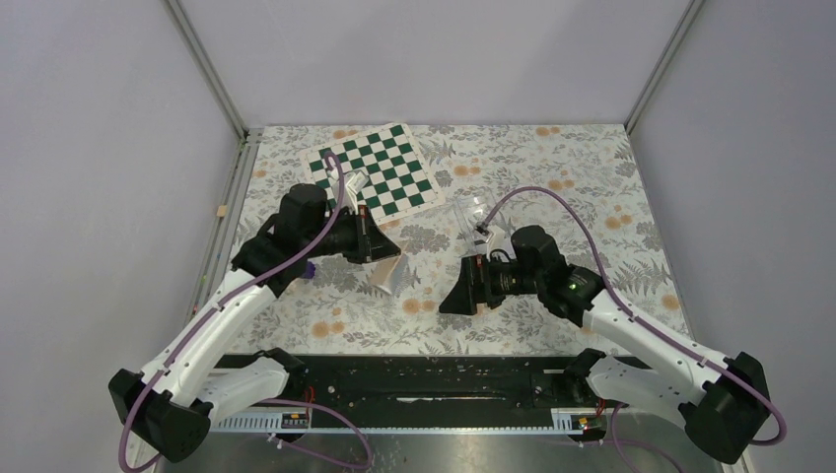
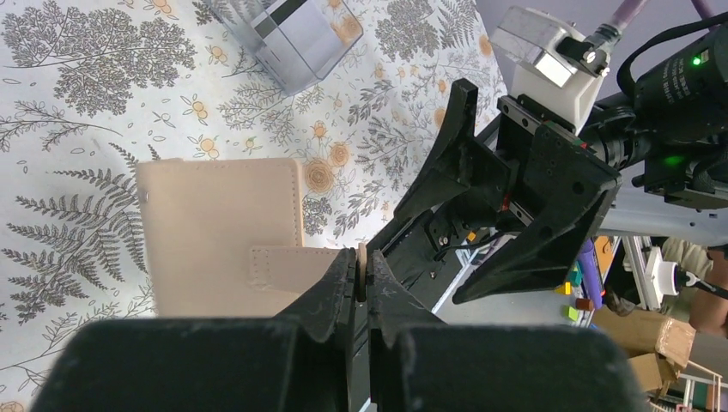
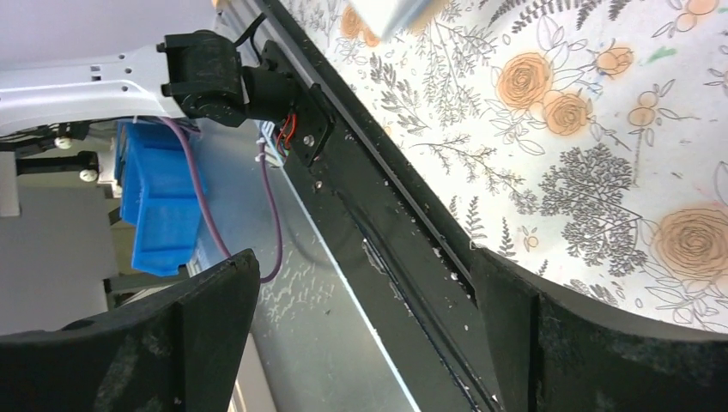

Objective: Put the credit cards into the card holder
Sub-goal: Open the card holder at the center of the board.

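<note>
The tan card holder point(image 2: 215, 227) hangs above the flowered table, and its snap flap point(image 2: 288, 266) is pinched between my left gripper's point(image 2: 361, 273) jaws. From above, the left gripper point(image 1: 384, 252) sits over the card holder point(image 1: 388, 278). My right gripper point(image 1: 456, 296) stands just right of it, wide open with nothing between its fingers point(image 3: 215, 300); it faces the left gripper as the black jaws point(image 2: 481, 215). Pale bluish-purple credit cards point(image 2: 309, 39) appear to stand inside a clear box.
The clear plastic box point(image 1: 471, 212) stands behind the right gripper, with a green-and-white chessboard point(image 1: 377, 172) at the back left. A small purple cube point(image 1: 311, 269) lies beside the left arm. The table's black near rail point(image 3: 386, 223) runs in front of the right gripper.
</note>
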### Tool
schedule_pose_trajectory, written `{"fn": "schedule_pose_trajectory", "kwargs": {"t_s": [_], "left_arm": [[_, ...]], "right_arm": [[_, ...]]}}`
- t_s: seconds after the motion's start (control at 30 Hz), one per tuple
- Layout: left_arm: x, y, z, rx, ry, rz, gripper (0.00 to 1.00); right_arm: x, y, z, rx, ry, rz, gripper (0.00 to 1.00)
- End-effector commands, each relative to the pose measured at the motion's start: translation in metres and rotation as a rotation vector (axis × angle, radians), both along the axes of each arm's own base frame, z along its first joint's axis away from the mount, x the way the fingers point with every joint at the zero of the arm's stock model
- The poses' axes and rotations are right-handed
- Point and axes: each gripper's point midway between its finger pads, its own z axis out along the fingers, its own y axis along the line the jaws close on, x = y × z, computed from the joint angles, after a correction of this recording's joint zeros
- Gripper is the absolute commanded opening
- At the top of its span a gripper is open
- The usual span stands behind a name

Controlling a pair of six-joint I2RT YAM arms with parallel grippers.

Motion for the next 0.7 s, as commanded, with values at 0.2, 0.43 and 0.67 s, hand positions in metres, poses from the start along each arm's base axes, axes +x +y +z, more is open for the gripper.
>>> {"fn": "schedule_pose_trajectory", "kwargs": {"t_s": [0.2,0.43,0.67], "left_arm": [[-0.018,-0.006,0.048,-0.074,-0.09,-0.115,0.0],[-0.039,-0.016,0.078,-0.182,-0.09,-0.242,0.0],[-0.061,-0.025,0.108,-0.293,-0.116,-0.372,0.0]], "right_arm": [[0.013,-0.006,0.025,-0.009,-0.178,-0.008,0.99],[0.008,-0.007,0.043,0.053,-0.324,0.054,0.99],[0.005,0.006,0.062,0.142,-0.345,0.116,1.0]]}}
